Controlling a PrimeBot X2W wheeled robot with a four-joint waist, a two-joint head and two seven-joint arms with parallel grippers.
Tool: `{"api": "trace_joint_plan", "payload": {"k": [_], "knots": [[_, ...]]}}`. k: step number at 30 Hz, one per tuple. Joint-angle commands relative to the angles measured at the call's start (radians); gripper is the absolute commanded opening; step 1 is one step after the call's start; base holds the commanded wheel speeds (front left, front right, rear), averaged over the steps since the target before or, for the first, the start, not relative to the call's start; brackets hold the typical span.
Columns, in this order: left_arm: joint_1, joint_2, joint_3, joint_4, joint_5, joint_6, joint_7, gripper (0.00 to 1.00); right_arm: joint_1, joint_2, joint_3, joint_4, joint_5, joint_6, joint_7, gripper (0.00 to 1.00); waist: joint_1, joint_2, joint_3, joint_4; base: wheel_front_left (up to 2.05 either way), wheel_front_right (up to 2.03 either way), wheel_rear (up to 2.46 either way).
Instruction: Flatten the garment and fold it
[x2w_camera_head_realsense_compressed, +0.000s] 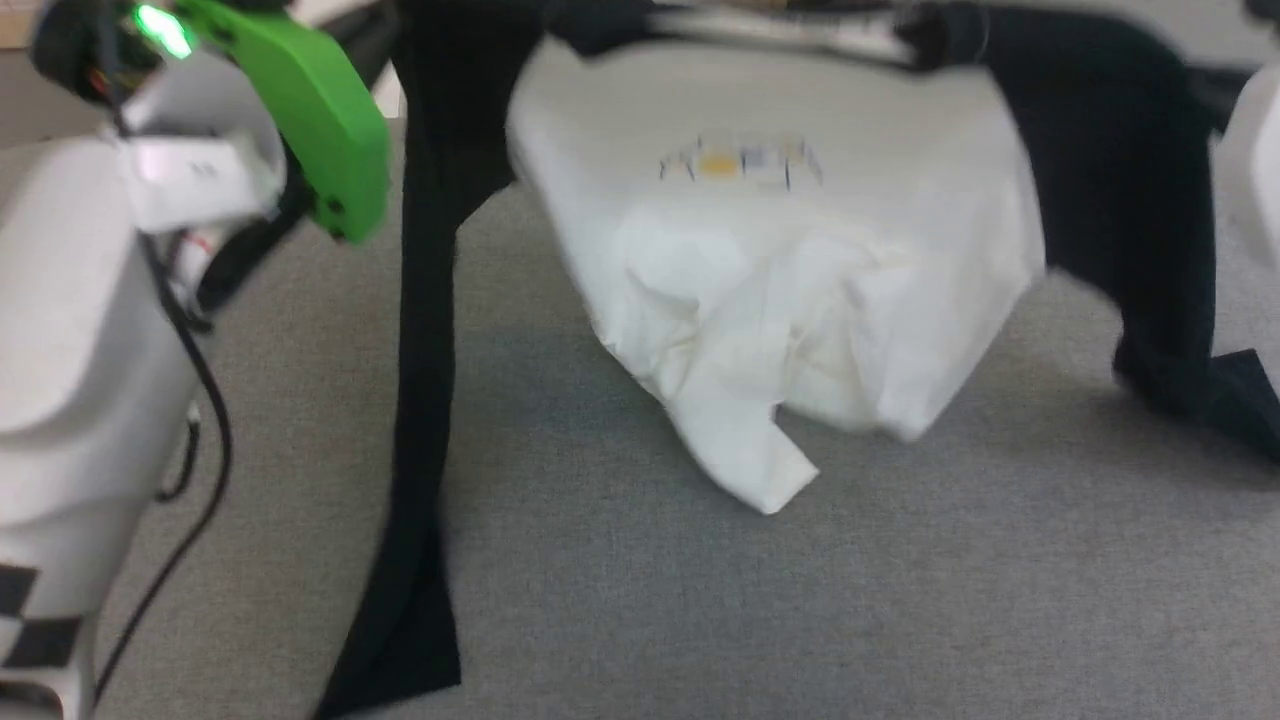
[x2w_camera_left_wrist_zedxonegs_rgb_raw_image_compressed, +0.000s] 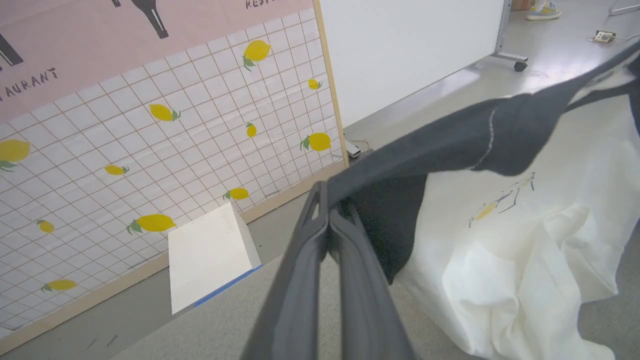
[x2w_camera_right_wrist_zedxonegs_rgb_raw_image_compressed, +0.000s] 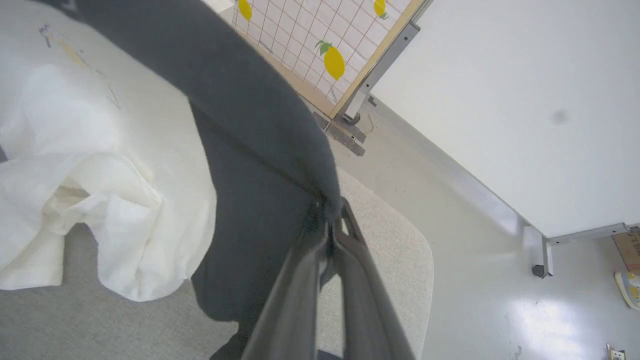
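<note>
White body, black sleeves: garment (x2w_camera_head_realsense_compressed: 780, 250) strung between both arms over the grey mat (x2w_camera_head_realsense_compressed: 900, 600), hem drooping close to it.
Left jaws and right jaws clamped tight on black shoulder cloth. Keep shoulders level and taut, lower over the mat's middle, draw back to unroll the crumpled hem flat. Mind the rounded mat corner (x2w_camera_right_wrist_zedxonegs_rgb_raw_image_compressed: 400, 240) by the right sleeve; lemon-tiled panel (x2w_camera_left_wrist_zedxonegs_rgb_raw_image_compressed: 150, 150) and white block (x2w_camera_left_wrist_zedxonegs_rgb_raw_image_compressed: 207, 255) just off the mat.

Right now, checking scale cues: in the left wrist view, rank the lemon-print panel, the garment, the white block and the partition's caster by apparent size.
1. lemon-print panel and garment: too alike to rank, and the garment is nearer.
2. white block.
3. caster, far off, so distance shrinks it.
</note>
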Motion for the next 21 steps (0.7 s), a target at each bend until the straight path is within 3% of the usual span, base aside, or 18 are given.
{"api": "trace_joint_plan", "payload": {"k": [1, 6, 12, 16, 17, 21], "knots": [[-0.042, 0.013, 0.022, 0.005, -0.017, 0.003, -0.012, 0.00, -0.039, -0.009, -0.015, -0.002, -0.013, -0.002, 0.005, 0.00, 0.0000, 0.0000, 0.008, -0.005, 0.00, 0.00, 0.00], [-0.157, 0.010, 0.063, 0.025, 0.008, 0.033, -0.039, 0.00, -0.162, -0.001, -0.048, 0.004, -0.055, -0.002, -0.005, 0.00, 0.0000, 0.0000, 0.075, -0.011, 0.00, 0.00, 0.00], [-0.315, 0.008, 0.110, 0.064, 0.082, 0.104, -0.103, 0.00, -0.325, 0.029, -0.077, 0.066, -0.140, -0.002, -0.057, 0.00, 0.0000, 0.0000, 0.190, -0.024, 0.00, 0.00, 0.00], [-0.428, 0.006, 0.148, 0.082, 0.142, 0.172, -0.167, 0.00, -0.432, 0.068, -0.133, 0.128, -0.212, -0.002, -0.132, 0.00, 0.0000, 0.0000, 0.269, -0.036, 0.00, 0.00, 0.00], [-0.513, 0.021, 0.166, 0.097, 0.216, 0.233, -0.229, 0.00, -0.509, 0.116, -0.214, 0.183, -0.298, -0.002, -0.224, 0.00, 0.0000, 0.0000, 0.324, -0.042, 0.00, 0.00, 0.00], [-0.601, 0.023, 0.191, 0.105, 0.282, 0.295, -0.338, 0.00, -0.597, 0.181, -0.322, 0.250, -0.437, -0.002, -0.353, 0.00, 0.0000, 0.0000, 0.382, -0.043, 0.00, 0.00, 0.00]]}}
